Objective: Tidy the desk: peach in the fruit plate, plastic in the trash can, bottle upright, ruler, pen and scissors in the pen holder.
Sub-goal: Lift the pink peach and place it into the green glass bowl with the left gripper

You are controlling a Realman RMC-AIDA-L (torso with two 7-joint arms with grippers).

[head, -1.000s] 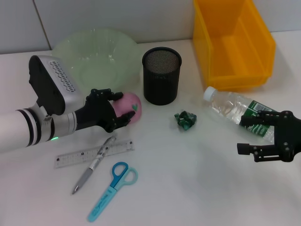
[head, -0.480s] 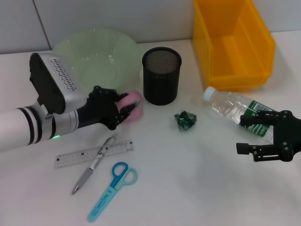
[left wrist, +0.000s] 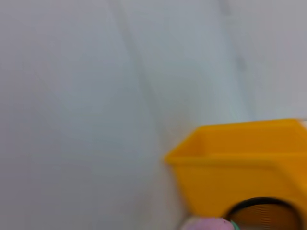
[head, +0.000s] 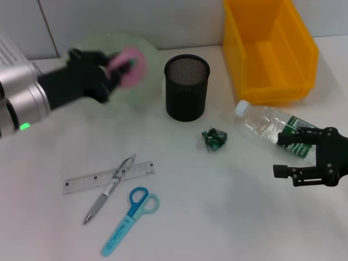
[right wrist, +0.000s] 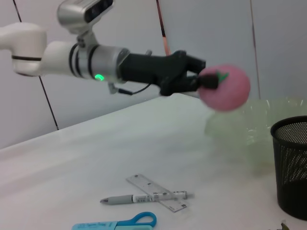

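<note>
Peach (head: 130, 66) is clamped in my left hand (head: 103, 76) and sits lifted over the pale green fruit plate (head: 149, 60) at the upper left of the head frame; I judge it not yet released, so that first item is in progress, not closed out. Nothing else reads as done. One bottle (head: 272, 128) lies on its side at right, with my right hand (head: 304, 157) spread wide just beside its labelled end, gripping nothing. One crumpled green plastic scrap (head: 214, 138) rests on the table (head: 217, 217) at centre, apart from the single yellow trash can (head: 269, 49) at upper right. One ruler (head: 87, 179), one pen (head: 109, 189) lying across it, and one pair of blue scissors (head: 129, 220) are grouped at lower left, well clear of the one black mesh pen holder (head: 186, 87), which looks empty from above. By my count five placements remain once the peach is set down.
</note>
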